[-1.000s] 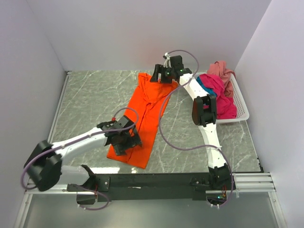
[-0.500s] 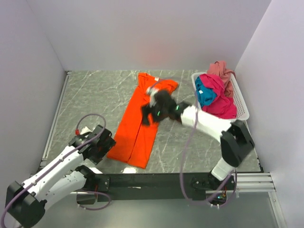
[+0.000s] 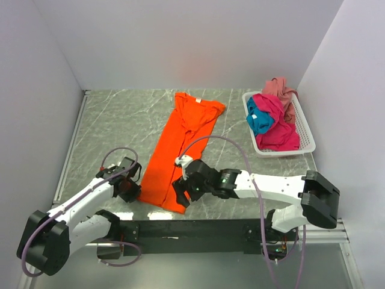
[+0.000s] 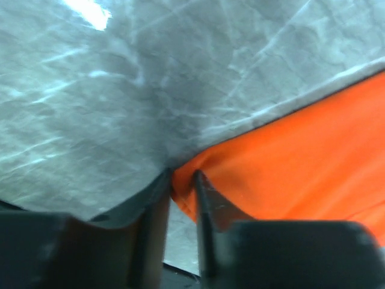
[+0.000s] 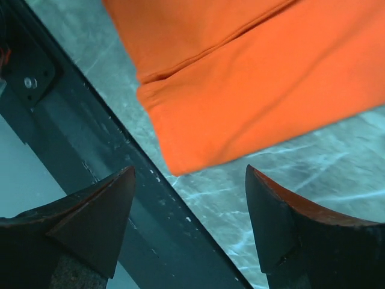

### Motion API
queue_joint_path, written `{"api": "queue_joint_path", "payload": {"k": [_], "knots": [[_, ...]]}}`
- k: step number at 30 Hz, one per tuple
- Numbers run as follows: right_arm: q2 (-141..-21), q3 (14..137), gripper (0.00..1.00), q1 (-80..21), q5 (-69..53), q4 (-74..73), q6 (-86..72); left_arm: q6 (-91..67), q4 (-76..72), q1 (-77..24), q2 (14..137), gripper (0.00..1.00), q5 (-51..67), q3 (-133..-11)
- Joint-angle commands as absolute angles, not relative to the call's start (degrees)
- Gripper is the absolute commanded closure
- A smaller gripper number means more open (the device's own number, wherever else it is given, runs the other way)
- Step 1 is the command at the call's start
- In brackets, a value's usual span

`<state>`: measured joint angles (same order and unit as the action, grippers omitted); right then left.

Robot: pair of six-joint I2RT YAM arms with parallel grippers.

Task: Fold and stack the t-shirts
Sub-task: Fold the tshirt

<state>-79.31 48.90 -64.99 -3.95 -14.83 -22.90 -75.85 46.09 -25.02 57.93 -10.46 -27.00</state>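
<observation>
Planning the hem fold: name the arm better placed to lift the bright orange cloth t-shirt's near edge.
Probably left: the left gripper pinches the bright orange cloth t-shirt's near corner; the right gripper hovers open.

Your right gripper (image 5: 189, 174) at 6 o'clock, dark fingers (image 5: 96, 223) spread wide, folded corner of the orange shirt (image 5: 252, 78) from 12 o'clock ending just above their gap, marble table (image 5: 319, 174) at 4, black rail (image 5: 90, 150) at 9.

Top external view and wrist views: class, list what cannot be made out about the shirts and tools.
- Top view: part of the orange t-shirt's right side edge, covered by the right tool.
- Top view: most of the teal t-shirt, buried under the magenta t-shirt in the basket.
- Left wrist view: whether the left tool truly pinches the orange corner; the fingers crowd it.
</observation>
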Motion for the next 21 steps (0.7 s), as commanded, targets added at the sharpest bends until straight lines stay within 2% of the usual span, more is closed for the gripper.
{"api": "queue_joint_path", "payload": {"k": [1, 2, 3, 10, 14, 17, 19, 21], "knots": [[-81.55, 50.00, 0.21, -68.19, -0.62, -12.74, -22.69, -74.97, 42.01, -24.61, 58.10, 0.79, -6.59, -23.47], [-82.43, 50.71, 0.21, -70.47, -0.09, -13.27, -22.15, -74.97, 42.27, -24.61, 57.14, 0.93, -6.68, -23.21], [-84.36, 52.19, 0.21, -71.45, 2.26, -14.32, -21.37, -75.32, 42.71, -24.61, 56.61, 0.99, -7.20, -23.20], [-92.98, 57.39, 0.24, -76.38, 6.50, -16.26, -17.75, -74.88, 43.50, -24.61, 52.91, 0.99, -8.78, -24.43], [-96.32, 59.15, 0.34, -76.38, 8.52, -18.10, -18.19, -74.44, 43.86, -24.61, 53.00, 0.99, -9.67, -25.84], [-98.17, 59.24, 0.38, -76.38, 9.75, -19.24, -19.25, -74.09, 42.55, -24.61, 53.43, 0.99, -9.06, -26.37], [-99.31, 59.59, 0.47, -76.46, 9.76, -20.56, -19.95, -74.09, 41.66, -24.61, 54.05, 0.99, -8.53, -26.54], [-99.75, 59.33, 0.69, -76.73, 9.84, -21.09, -20.21, -73.65, 40.35, -24.61, 54.49, 0.99, -7.30, -26.72]]}}
